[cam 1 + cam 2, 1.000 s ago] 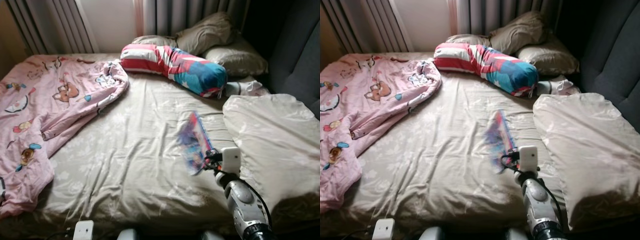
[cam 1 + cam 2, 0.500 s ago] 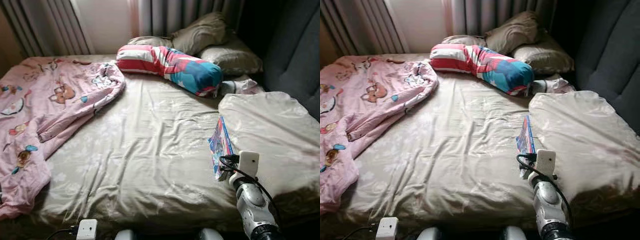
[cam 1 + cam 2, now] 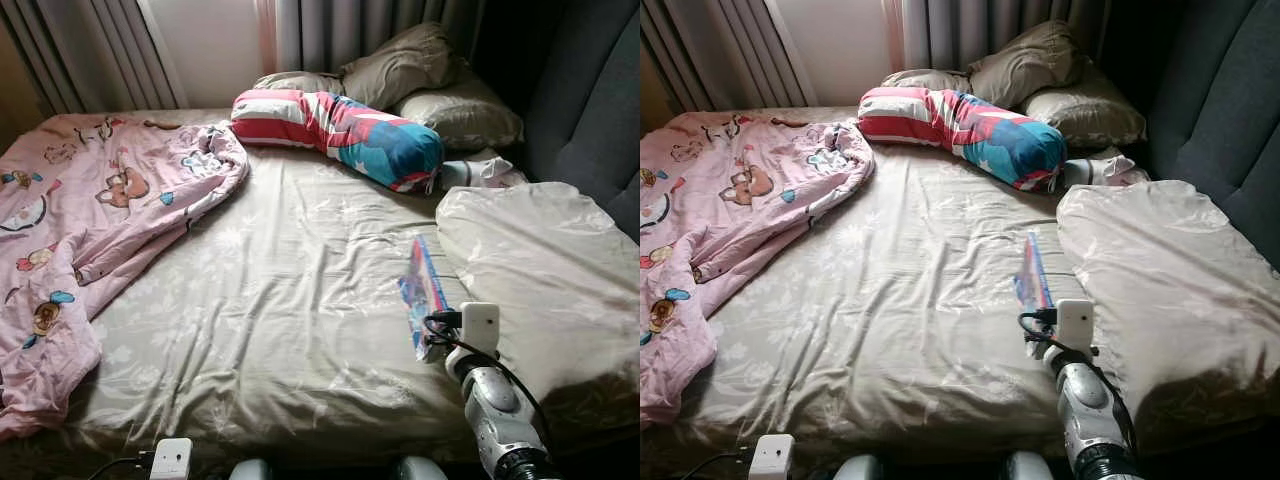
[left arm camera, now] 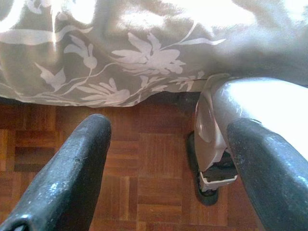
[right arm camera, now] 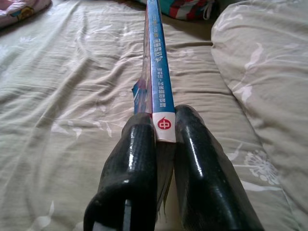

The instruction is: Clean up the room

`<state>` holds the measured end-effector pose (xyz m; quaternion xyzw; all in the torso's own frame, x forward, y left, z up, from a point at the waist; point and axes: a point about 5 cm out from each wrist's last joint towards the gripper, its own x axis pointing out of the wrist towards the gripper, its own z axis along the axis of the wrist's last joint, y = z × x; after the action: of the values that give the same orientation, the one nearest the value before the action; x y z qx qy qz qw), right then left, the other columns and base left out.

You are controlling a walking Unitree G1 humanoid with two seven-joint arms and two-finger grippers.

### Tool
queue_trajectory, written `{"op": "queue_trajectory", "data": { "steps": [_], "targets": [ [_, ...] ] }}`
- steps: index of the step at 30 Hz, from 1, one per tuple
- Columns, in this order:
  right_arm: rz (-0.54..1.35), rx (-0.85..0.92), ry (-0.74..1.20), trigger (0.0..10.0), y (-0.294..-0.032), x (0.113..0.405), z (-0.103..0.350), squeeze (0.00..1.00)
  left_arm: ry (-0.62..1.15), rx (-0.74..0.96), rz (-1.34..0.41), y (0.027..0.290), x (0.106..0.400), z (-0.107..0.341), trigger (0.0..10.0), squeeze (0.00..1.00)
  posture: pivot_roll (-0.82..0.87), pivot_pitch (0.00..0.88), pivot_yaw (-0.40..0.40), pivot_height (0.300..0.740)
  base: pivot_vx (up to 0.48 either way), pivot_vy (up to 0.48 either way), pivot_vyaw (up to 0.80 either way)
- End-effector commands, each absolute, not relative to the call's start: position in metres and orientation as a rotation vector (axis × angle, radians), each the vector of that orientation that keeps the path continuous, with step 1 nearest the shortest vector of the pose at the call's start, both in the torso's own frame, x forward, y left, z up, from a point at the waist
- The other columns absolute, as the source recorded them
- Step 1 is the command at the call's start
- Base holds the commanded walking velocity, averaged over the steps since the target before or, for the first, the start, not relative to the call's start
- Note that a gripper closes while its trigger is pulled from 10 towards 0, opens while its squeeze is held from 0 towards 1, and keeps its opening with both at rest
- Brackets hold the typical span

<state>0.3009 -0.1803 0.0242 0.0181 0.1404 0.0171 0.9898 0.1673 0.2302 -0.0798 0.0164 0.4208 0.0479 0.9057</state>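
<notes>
book (image 5: 155, 72), thin with a blue spine, is being gripped spine-up by the right gripper (image 5: 163, 127), both black fingers (image 5: 137, 159) pressing on either side of the spine's near end with a red-and-white logo showing between them. book is sticking out forward above the bed sheet (image 3: 280, 300), near the right side of the bed, just beside the edge of the beige duvet (image 3: 540, 270) that is bunching up on the robot's right. right arm (image 3: 495, 400) is reaching up from the lower right with its white wrist camera block just behind the book. pink cartoon blanket (image 3: 80, 230) is lying crumpled over the left part of the bed. striped red, white and blue bolster (image 3: 340, 135) is lying across the head of the bed, with beige pillows (image 3: 420, 80) piling behind it and a small white bundle (image 3: 480, 173) sitting just beside its right end. grey curtains (image 3: 330, 30) are hanging behind the bed and a dark padded headboard (image 3: 600, 110) is running along the right. left gripper (image 4: 168, 168) is hanging low by the bedside with its fingers spread apart and nothing between them, pointing at parquet floor (image 4: 144, 159) below the floral sheet edge, with a silver robot leg part (image 4: 226, 125) showing next to it. left arm's white wrist camera block (image 3: 172, 458) with a cable is sitting at the bottom edge near the foot of the bed.
</notes>
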Motion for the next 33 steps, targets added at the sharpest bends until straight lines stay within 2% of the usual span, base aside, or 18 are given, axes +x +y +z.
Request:
{"op": "queue_trajectory", "data": {
  "steps": [1,21,33],
  "targets": [
    [0.049,0.027,0.202,10.0,-0.1769,0.3115,0.0401,0.00,0.881,0.035,0.108,0.2338,0.1624,-0.0811,10.0,0.00,-0.02,0.000,0.017,0.628,0.240,0.000,0.00],
    [0.058,0.038,0.201,10.0,-0.1768,0.3106,0.0396,0.00,0.885,0.049,0.100,0.2289,0.1653,-0.0814,10.0,0.00,-0.02,0.000,0.018,0.628,0.267,0.000,0.00],
    [0.068,0.087,0.225,10.0,-0.1726,0.3101,0.0345,0.00,0.897,0.073,0.078,0.2341,0.1583,-0.0826,10.0,0.00,-0.04,0.044,0.042,0.628,0.000,0.000,0.00]
  ]
}}
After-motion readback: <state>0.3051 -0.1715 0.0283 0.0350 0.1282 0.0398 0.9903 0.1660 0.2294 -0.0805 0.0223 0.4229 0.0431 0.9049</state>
